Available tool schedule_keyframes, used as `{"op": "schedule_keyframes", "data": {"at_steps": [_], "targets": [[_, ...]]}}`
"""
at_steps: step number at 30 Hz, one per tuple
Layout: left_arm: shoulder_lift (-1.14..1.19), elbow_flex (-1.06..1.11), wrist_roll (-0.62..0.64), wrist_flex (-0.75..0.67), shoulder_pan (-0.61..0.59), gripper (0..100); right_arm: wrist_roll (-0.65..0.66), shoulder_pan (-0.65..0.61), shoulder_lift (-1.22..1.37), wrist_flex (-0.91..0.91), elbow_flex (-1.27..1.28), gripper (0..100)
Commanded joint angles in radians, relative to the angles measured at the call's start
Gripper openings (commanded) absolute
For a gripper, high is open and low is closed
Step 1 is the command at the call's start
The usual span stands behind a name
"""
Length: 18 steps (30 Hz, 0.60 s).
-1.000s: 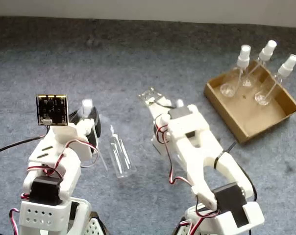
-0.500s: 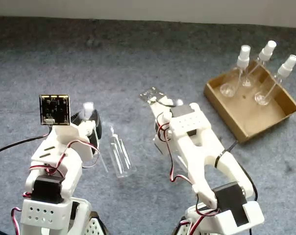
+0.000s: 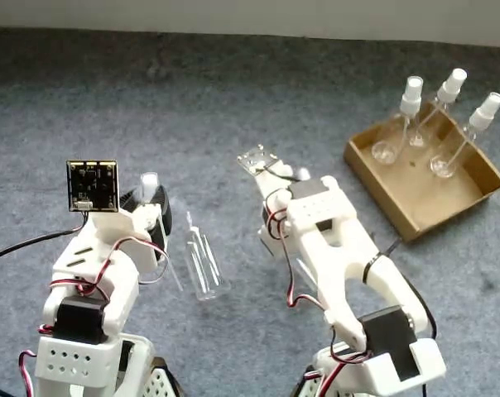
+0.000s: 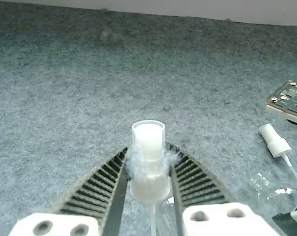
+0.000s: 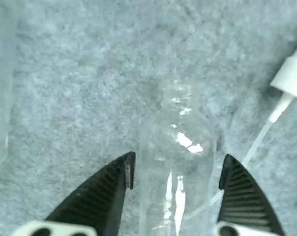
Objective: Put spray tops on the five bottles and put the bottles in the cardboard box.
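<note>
Your left gripper (image 4: 148,161) clamped on spray top (image 4: 148,140), your right gripper (image 5: 177,160) spread astride clear bottle (image 5: 178,142), cardboard box (image 3: 378,192) at 2 o'clock, open carpet (image 3: 192,107) toward 12.

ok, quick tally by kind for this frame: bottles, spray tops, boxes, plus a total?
bottles: 5 (3 capped in the cardboard box; 2 bare on the carpet, one lying between the arms, one inside the open right claw)
spray tops: 5 (3 on the boxed bottles, 1 in the left claw, 1 loose on the carpet)
cardboard box: 1
total: 11
</note>
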Motion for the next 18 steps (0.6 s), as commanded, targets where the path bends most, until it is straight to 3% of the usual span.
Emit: {"op": "schedule_keyframes", "data": {"at_steps": [1, 18], "targets": [[-0.013, -0.004, 0.006, -0.002, -0.015, 1, 0.012, 0.013, -0.005, -0.027, 0.018, 23.8], [-0.013, -0.004, 0.008, 0.003, -0.013, 0, 0.014, -0.03, -0.002, -0.027, 0.042, 23.1]]}}
